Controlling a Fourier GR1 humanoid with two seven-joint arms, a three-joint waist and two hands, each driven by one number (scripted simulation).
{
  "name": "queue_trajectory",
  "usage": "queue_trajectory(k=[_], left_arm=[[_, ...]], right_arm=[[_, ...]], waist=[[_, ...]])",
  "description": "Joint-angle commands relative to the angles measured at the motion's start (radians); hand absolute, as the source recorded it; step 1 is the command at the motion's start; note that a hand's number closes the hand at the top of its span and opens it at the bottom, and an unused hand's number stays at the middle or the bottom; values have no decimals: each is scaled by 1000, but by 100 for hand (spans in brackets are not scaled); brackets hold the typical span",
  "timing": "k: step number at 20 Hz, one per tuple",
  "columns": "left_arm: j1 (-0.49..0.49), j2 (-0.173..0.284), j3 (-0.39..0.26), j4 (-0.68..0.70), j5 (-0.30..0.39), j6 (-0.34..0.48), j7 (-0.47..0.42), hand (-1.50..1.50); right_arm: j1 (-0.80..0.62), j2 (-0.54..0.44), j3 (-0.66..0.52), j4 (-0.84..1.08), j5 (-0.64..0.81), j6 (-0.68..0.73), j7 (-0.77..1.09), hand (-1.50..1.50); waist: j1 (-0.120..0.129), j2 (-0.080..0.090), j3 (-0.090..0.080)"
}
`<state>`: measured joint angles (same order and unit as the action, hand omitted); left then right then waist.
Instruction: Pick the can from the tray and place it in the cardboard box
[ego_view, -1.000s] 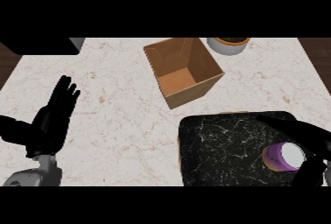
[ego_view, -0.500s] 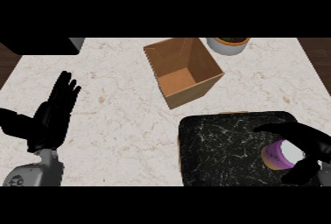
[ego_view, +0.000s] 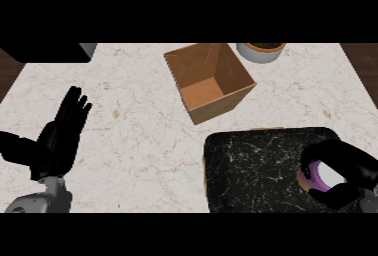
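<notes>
Over the past second the right hand (ego_view: 345, 172) has closed further round the purple can (ego_view: 322, 176) on the black tray (ego_view: 251, 170), its fingers now hiding more of the lid; the open left hand (ego_view: 60, 135) has shifted slightly.

Pale marble counter (ego_view: 140, 135) with faint tan veining. Open cardboard box (ego_view: 210, 82) sitting up top, well beyond the right hand (ego_view: 343, 172). Black marbled tray (ego_view: 258, 170) directly under that hand. Small grey pot (ego_view: 260, 51) just past the box, at the far edge.
</notes>
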<state>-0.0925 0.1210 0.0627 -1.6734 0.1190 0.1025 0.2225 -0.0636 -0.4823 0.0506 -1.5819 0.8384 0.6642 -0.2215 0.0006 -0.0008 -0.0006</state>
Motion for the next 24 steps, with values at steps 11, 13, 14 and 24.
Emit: queue_trajectory(k=[11, 13, 14, 24], left_arm=[[-72, -14, -55, 27, -3, -36, 5, 0], [-86, -28, -73, 33, -17, -27, 6, 0], [-84, -27, -78, 34, -15, -34, 8, 0], [-130, -32, -77, 71, -6, -38, 26, 0]], right_arm=[[-300, 479, 521, -45, 281, -315, 605, 150], [-363, 480, 589, -30, 282, -346, 684, 150], [-385, 481, 626, -14, 260, -374, 719, 150], [-648, 482, 718, -4, 169, -662, 1117, 150]], waist=[[142, 10, -3], [151, 9, -3], [159, 11, -2], [159, 7, -3]])
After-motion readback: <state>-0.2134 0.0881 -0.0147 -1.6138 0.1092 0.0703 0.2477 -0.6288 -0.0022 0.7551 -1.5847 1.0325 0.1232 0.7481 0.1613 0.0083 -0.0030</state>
